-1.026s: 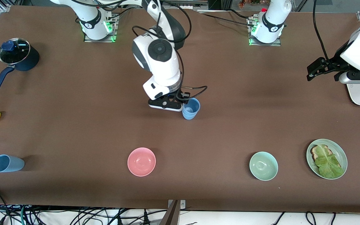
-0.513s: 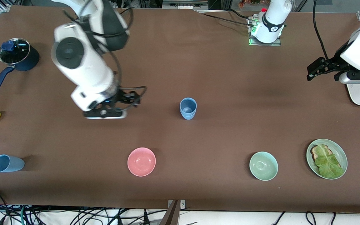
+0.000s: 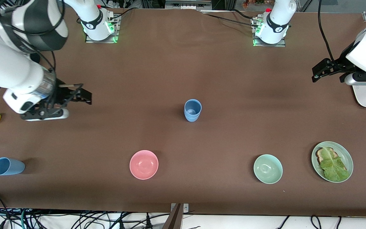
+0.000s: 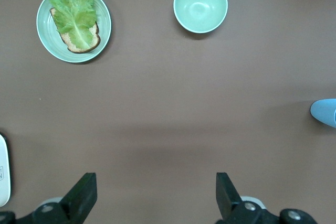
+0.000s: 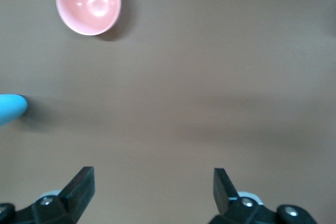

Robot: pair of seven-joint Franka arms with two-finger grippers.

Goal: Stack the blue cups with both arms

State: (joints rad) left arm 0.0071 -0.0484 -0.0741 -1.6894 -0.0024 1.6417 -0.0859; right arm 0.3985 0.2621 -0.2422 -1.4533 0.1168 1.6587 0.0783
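Right wrist view: the right gripper (image 5: pixel 152 192) is spread wide and empty, as is the left gripper (image 4: pixel 156 195). Two stacked blue cups (image 3: pixel 192 110) are seen upright mid-table; another cup (image 3: pixel 7 166) is lying sideways.

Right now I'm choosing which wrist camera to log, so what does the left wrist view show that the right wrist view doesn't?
Only the left wrist view shows the mint-green bowl and the plate holding toast and a lettuce leaf, plus the open left gripper. Only the right wrist view shows the pink bowl and the open right gripper. Both show bare brown table beneath the fingers and a bit of a blue cup at the picture's edge: the stacked cups in the left wrist view, the same cups in the right.
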